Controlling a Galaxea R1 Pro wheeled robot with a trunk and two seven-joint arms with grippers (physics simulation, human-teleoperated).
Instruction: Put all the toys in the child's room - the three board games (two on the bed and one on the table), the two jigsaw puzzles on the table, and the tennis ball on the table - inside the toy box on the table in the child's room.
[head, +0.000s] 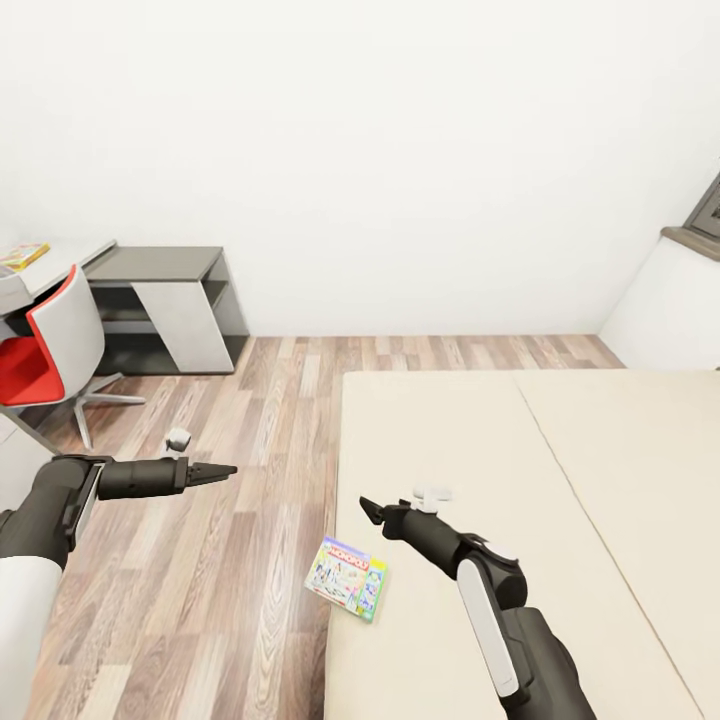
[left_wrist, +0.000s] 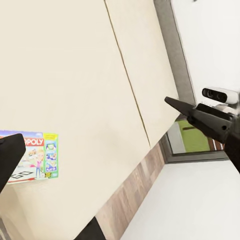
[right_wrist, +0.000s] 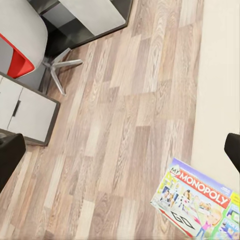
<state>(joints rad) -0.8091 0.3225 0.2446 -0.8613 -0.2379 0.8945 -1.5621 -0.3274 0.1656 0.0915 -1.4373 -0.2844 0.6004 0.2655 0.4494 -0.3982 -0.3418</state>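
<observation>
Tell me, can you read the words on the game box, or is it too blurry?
In the right wrist view the Monopoly box is sharp and its red "MONOPOLY" logo reads clearly; in the left wrist view a dark end effector finger covers the start of the logo, leaving "OPOLY"; in the head view the box is too small to read, and the bed looks evenly lit, without glare.

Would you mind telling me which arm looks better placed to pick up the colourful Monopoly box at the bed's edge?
The right. The right gripper hangs over the beige bed, just above the colourful Monopoly board game box overhanging its edge. The left gripper points out over the wood-plank floor, farther from the box.
</observation>
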